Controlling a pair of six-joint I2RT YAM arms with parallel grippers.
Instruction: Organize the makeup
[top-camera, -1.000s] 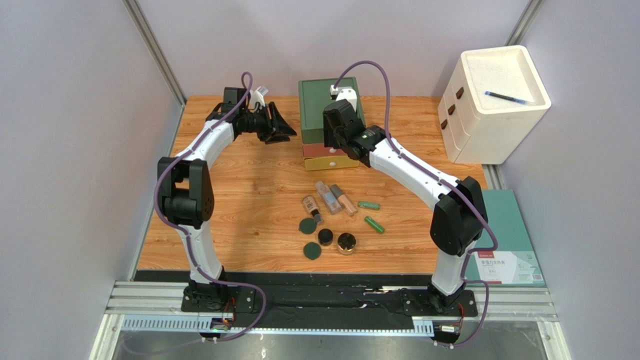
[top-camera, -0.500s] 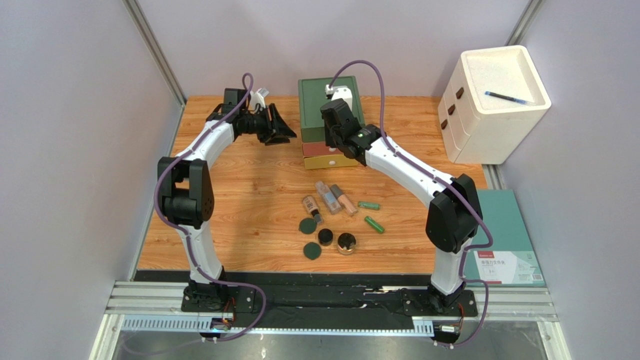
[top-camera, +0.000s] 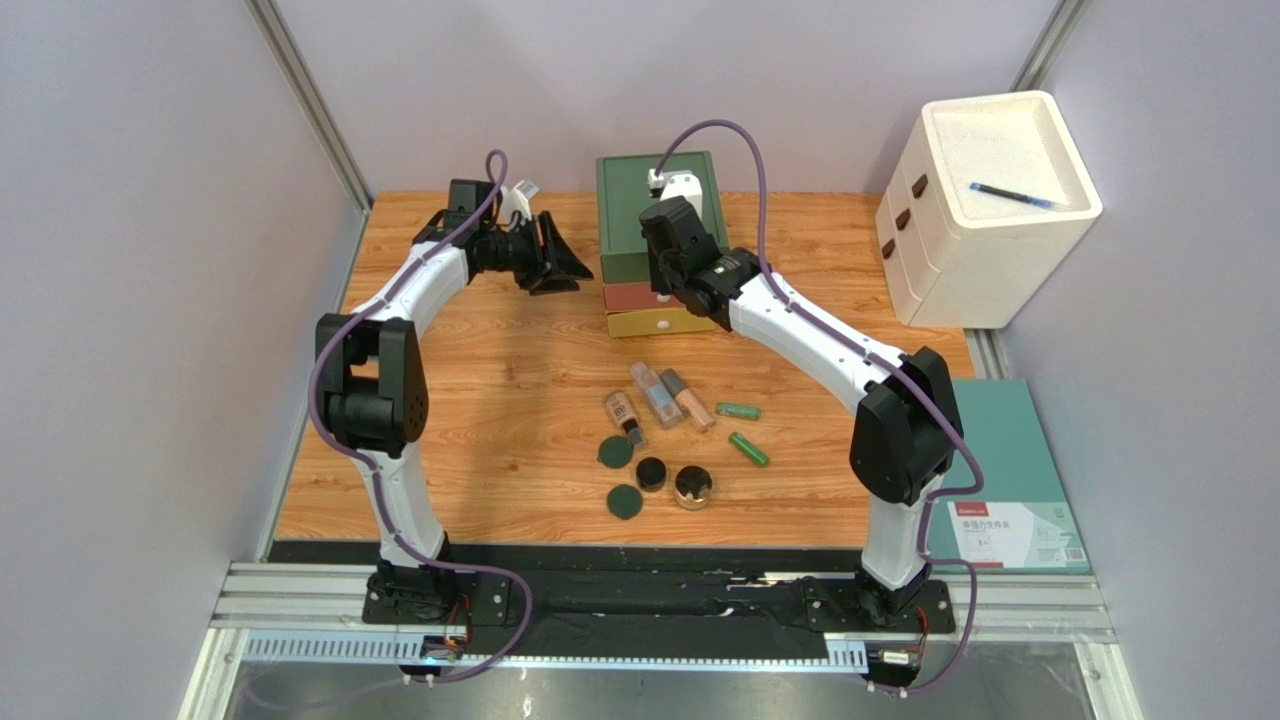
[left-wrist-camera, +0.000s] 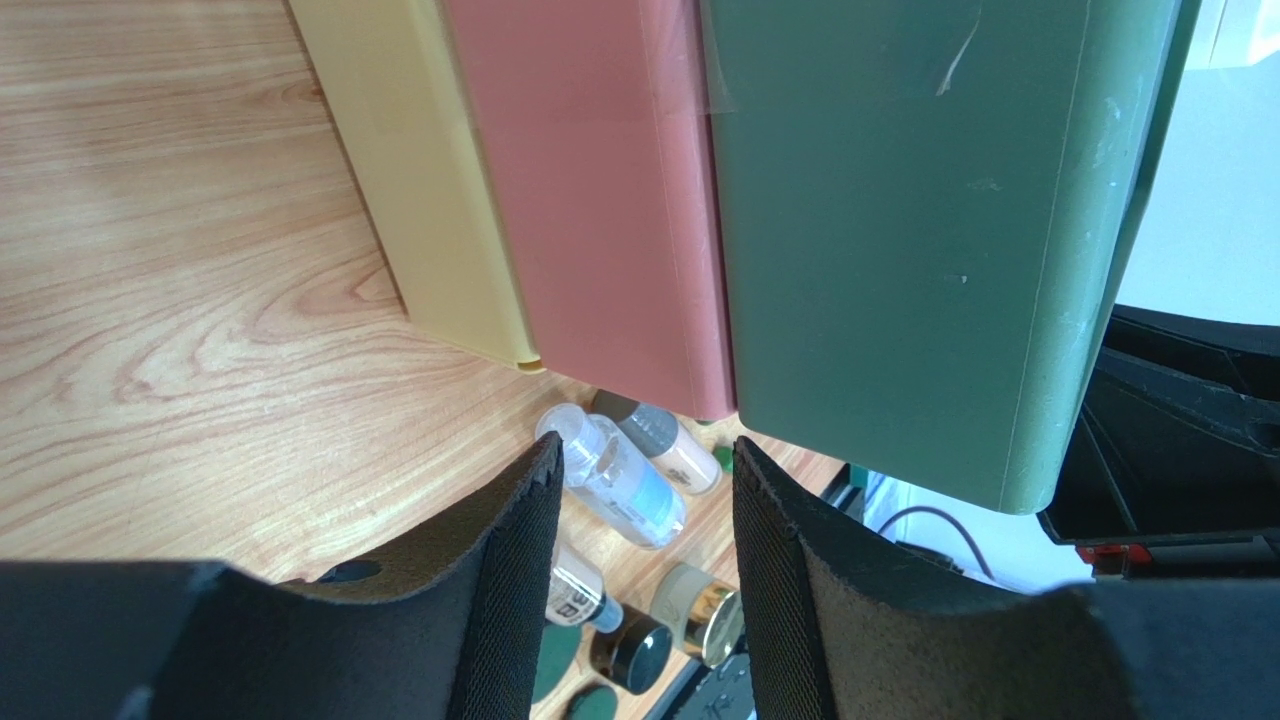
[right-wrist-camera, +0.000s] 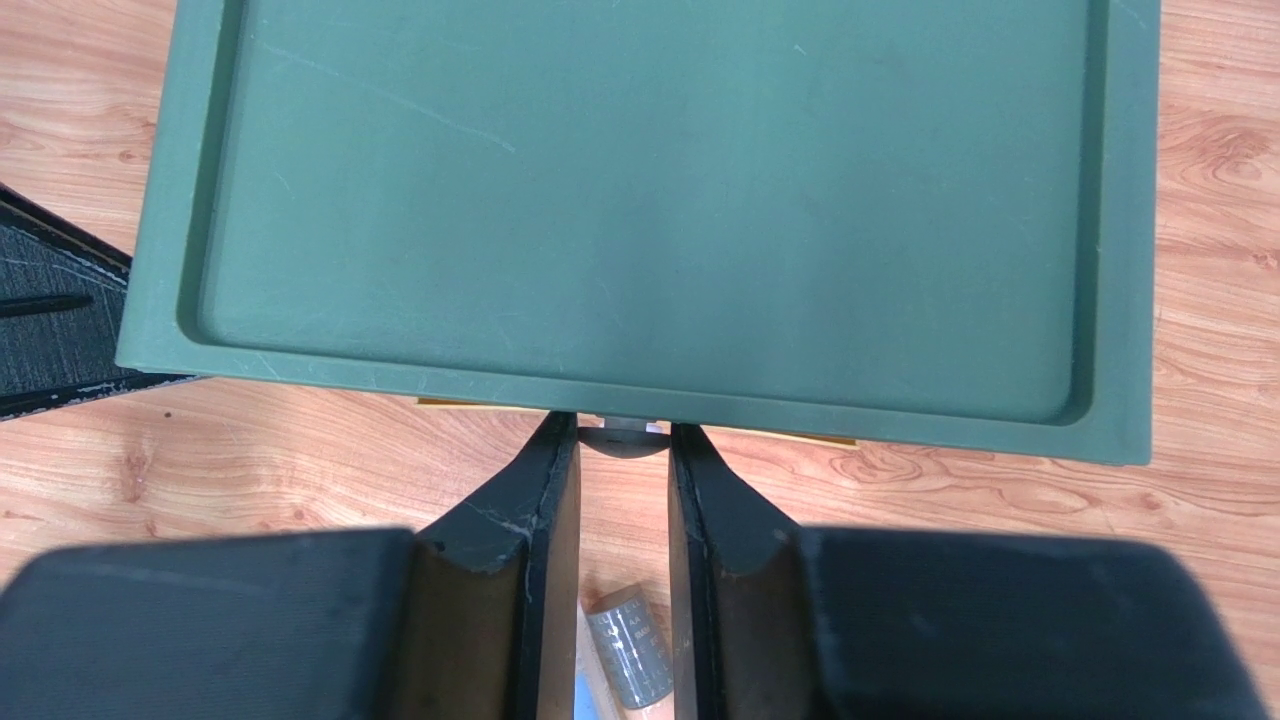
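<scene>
Step in hand, as judged: opening a drawer of the drawer box (top-camera: 631, 192) so that the makeup (top-camera: 655, 396) has somewhere to go. None of it is stowed. It lies loose on the table (top-camera: 451, 405), in front of the box, near it but not touching. Clear and beige tubes (top-camera: 688, 399) lie nearest the box, with two green tubes (top-camera: 748, 447) to their right. Two dark discs (top-camera: 615, 452), a black jar (top-camera: 652, 474) and a gold-rimmed compact (top-camera: 693, 486) lie nearest the arms.

Right gripper (right-wrist-camera: 624, 444): at the front face of the box, fingers set narrow about a small knob (right-wrist-camera: 624, 435) just under the green top. The knob fills the gap and appears clamped. It belongs to the green top drawer.

Left gripper (left-wrist-camera: 643, 488): fingers apart, nothing between them, hanging just beside the left wall of the box. Contact cannot be told.

Recommendations: confirm both fingers bear on the knob before any pull, as it is small and a one-sided hold would slip off. Pull straight towards the arms, level, along the drawer's own line. A slanted pull may jam it or drag the whole box. The box looks light, so the left gripper would do well to brace its side or top. The tubes lie below the drawer's path.
</scene>
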